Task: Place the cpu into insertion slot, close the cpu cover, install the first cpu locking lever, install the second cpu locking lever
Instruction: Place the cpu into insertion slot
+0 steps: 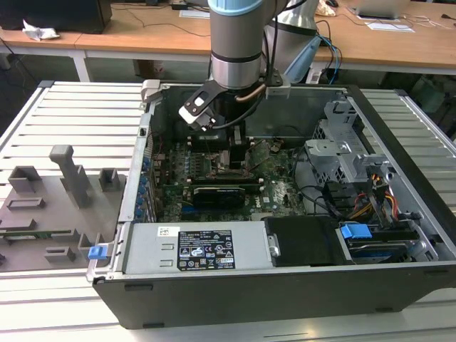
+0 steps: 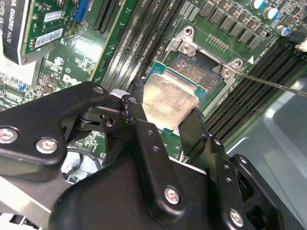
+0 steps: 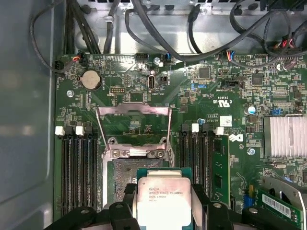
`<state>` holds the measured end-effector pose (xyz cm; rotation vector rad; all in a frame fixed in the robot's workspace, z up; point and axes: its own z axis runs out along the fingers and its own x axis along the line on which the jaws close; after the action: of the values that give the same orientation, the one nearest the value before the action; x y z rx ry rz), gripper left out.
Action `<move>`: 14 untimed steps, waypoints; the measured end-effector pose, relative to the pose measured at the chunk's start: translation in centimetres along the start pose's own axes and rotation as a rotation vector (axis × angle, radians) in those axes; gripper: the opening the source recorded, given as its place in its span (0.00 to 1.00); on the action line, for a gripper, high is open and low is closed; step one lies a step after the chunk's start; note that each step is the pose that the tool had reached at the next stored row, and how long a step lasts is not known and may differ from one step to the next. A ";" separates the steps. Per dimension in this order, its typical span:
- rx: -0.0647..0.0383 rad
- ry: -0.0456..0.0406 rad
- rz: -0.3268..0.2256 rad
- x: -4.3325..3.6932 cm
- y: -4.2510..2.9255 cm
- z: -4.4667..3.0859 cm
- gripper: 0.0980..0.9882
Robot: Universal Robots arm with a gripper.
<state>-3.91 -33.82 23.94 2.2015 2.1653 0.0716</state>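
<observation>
I've got the arm reaching down into the open computer case [image 1: 249, 299], which lies on its side on the slatted table [image 1: 71, 114]; grey printed fixtures [image 1: 68, 174] sit on the table at the exterior view's left, right beside the case. In both wrist views the gripper [image 2: 168, 103] is clamped on the cpu [image 2: 168, 98], one black finger on each of two opposite edges, silver lid facing up. The cpu hangs over the near part of the insertion slot [image 3: 122, 177], covering part of it. The rest of the dark socket bed and its metal rim show beyond the chip. I can't tell whether the chip touches the socket or sits just above it; in the second wrist view it looks slightly skewed to the rim. The cpu cover [image 3: 133, 110] is swung open and stands up at the far edge of the slot, its window showing green motherboard [image 3: 230, 158] behind it. A thin metal rod [image 2: 273, 82] runs out from the socket's corner screw toward the case wall. Memory slots [image 3: 76, 172] flank the socket on both sides. A coin cell [image 3: 91, 80] sits farther out on the board, beyond the cover.
</observation>
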 end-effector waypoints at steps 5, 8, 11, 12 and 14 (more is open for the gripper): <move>0.000 0.0001 0.000 0.01 -0.01 0.18 0.49; 0.000 0.0000 0.000 0.01 -0.02 0.33 0.49; 0.000 0.0000 0.000 0.02 -0.02 0.36 0.49; 0.000 0.0001 0.000 0.02 -0.02 0.36 0.49; 0.000 0.0003 0.000 0.07 -0.03 0.38 0.49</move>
<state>-3.91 -33.76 23.57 2.2018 2.1650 0.0722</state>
